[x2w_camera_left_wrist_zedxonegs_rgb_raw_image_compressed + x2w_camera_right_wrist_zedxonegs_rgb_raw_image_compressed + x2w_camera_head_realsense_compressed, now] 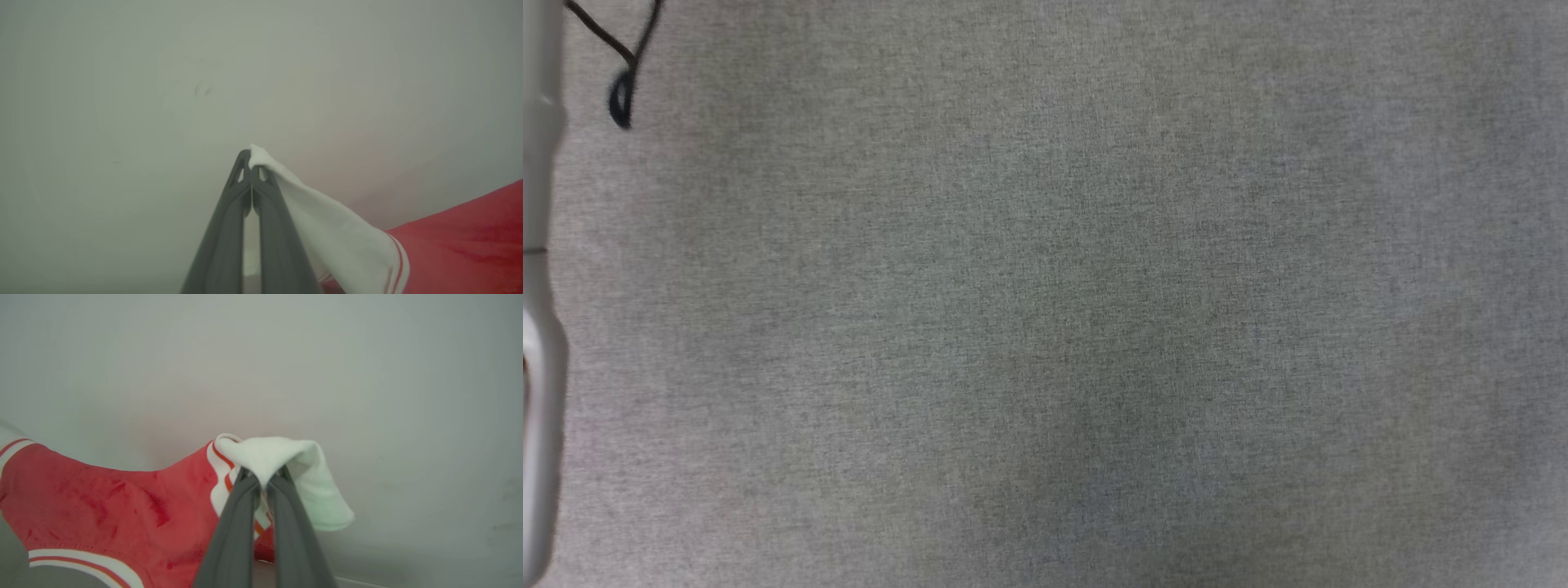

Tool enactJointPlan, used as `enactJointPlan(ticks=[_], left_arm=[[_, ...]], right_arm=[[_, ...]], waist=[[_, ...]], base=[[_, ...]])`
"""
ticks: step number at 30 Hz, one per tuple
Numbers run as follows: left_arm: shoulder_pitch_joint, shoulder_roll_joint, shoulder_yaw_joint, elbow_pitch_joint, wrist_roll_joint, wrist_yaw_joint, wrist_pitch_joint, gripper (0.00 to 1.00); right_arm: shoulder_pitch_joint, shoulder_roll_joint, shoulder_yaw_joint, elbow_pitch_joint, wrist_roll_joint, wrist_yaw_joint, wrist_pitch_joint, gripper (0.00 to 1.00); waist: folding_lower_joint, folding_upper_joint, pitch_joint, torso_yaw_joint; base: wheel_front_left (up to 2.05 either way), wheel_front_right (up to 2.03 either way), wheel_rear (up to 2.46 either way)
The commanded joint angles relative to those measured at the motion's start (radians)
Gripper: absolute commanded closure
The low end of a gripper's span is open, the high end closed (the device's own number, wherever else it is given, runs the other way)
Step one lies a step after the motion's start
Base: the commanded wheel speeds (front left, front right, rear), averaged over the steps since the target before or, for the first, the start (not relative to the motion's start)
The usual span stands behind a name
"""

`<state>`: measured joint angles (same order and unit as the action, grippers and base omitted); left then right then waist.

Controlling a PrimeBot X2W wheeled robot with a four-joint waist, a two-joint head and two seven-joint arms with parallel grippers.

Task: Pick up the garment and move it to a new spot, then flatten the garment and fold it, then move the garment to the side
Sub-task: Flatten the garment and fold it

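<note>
- Both closed: left gripper and right gripper each pinch a white sleeve; garment hangs between them.
- Carry level and taut, so it lands flat.

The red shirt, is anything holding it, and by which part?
Both hold the garment: the left gripper pinches a white sleeve end, the right gripper white fabric beside the striped trim.

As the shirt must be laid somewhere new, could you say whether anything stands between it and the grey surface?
The left gripper and right gripper pinch the garment's white sleeves. Nothing visible blocks the grey surface; a black cord lies far left.
</note>
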<state>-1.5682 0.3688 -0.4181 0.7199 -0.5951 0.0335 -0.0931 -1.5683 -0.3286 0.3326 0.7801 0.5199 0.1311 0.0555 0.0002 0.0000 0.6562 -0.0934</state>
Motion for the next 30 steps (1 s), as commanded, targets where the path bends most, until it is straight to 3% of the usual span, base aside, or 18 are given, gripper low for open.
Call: enactJointPlan(ticks=[1, 8, 17, 23, 30], left_arm=[[0.034, -0.009, 0.001, 0.022, -0.011, -0.011, -0.02, 1.0], [0.222, -0.035, 0.011, 0.118, -0.061, -0.053, -0.114, 1.0], [0.594, -0.021, 0.075, 0.101, -0.12, -0.067, -0.17, 1.0], [0.914, -0.007, 0.14, -0.05, -0.123, -0.021, -0.174, 1.0], [1.268, 0.016, 0.166, -0.28, -0.117, 0.071, -0.173, 1.0]], right_arm=[[0.029, 0.003, 0.02, 0.032, 0.018, -0.001, -0.016, 1.0], [0.196, -0.003, 0.103, 0.118, 0.106, 0.0, -0.069, 1.0], [0.516, -0.023, 0.195, 0.081, 0.204, 0.0, -0.136, 1.0], [0.733, -0.049, 0.238, 0.021, 0.241, -0.001, -0.163, 1.0], [0.981, -0.085, 0.22, -0.056, 0.249, -0.001, -0.186, 1.0]], waist=[[-0.0002, 0.0, -0.012, 0.006], [-0.0002, 0.0, -0.13, 0.028], [-0.0002, 0.0, -0.371, 0.042], [-0.0002, 0.0, -0.51, 0.048], [-0.0002, 0.0, -0.613, 0.062]], base=[[0.0, 0.0, 0.0], [0.0, 0.0, 0.0], [0.0, 0.0, 0.0], [0.0, 0.0, 0.0], [0.0, 0.0, 0.0]])
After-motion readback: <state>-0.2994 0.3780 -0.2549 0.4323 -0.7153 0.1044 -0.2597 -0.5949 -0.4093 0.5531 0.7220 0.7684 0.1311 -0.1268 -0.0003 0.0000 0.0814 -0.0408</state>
